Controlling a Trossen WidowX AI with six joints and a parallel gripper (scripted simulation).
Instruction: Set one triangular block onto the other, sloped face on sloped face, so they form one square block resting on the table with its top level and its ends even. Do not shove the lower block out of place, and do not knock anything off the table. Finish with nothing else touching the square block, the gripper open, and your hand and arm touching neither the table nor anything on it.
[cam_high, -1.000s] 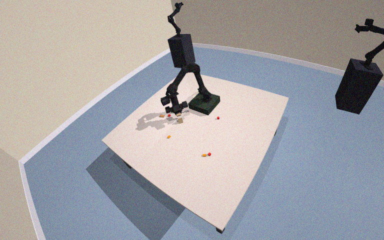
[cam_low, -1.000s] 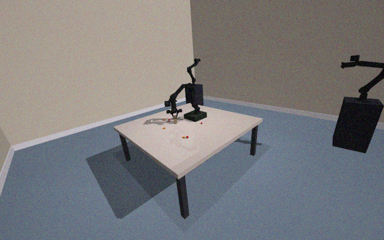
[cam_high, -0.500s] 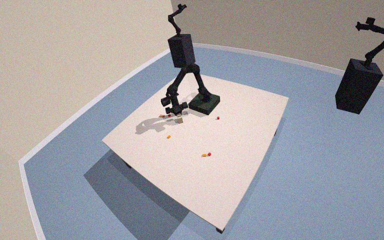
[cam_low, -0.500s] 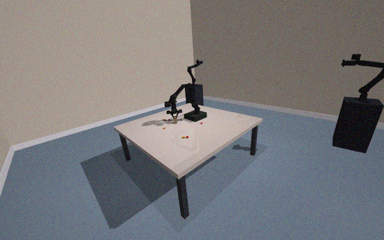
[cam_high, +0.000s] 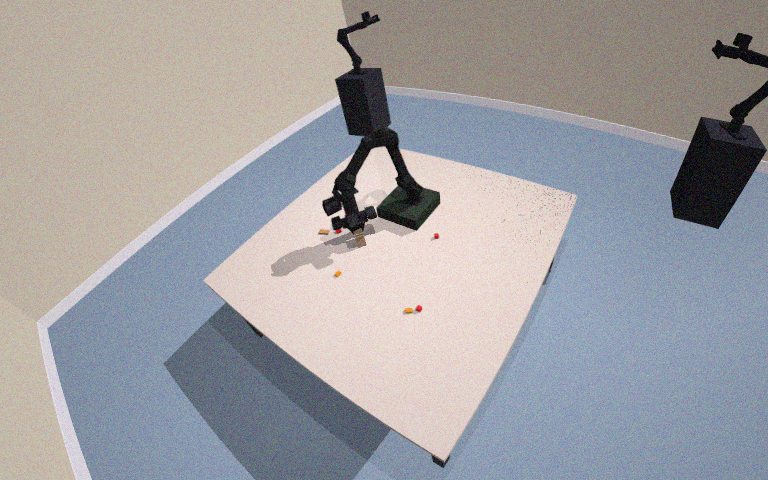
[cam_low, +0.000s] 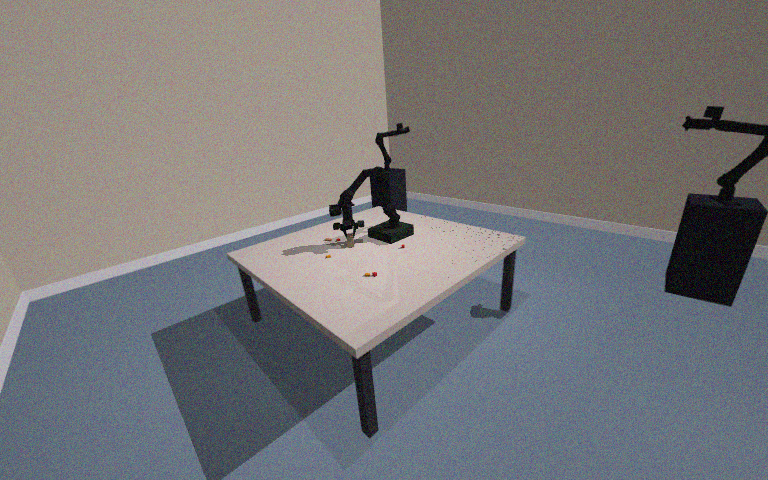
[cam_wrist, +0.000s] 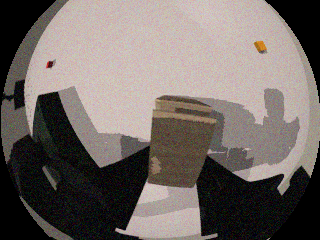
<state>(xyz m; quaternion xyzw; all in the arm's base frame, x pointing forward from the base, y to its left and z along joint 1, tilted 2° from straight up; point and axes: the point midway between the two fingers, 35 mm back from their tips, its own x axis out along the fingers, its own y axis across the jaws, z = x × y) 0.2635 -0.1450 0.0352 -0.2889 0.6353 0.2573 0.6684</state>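
Note:
My gripper (cam_high: 356, 228) (cam_low: 350, 232) (cam_wrist: 175, 152) is shut on a tan triangular block (cam_wrist: 176, 147) and holds it low over the table (cam_high: 453, 294) (cam_low: 396, 305), left of the arm's base. The other tan triangular block (cam_high: 361, 242) (cam_low: 350, 245) (cam_wrist: 188, 108) rests on the table right under the held one. In the wrist view its pale top edge shows just beyond the held block. I cannot tell whether the two blocks touch.
Small loose pieces lie on the table: a tan flat piece (cam_high: 323, 231), red cubes (cam_high: 338, 230) (cam_high: 436, 236) (cam_high: 418, 307) and orange pieces (cam_high: 337, 273) (cam_high: 408, 310). The arm's dark green base (cam_high: 408, 206) stands right of the gripper. Dark camera stands are off the table.

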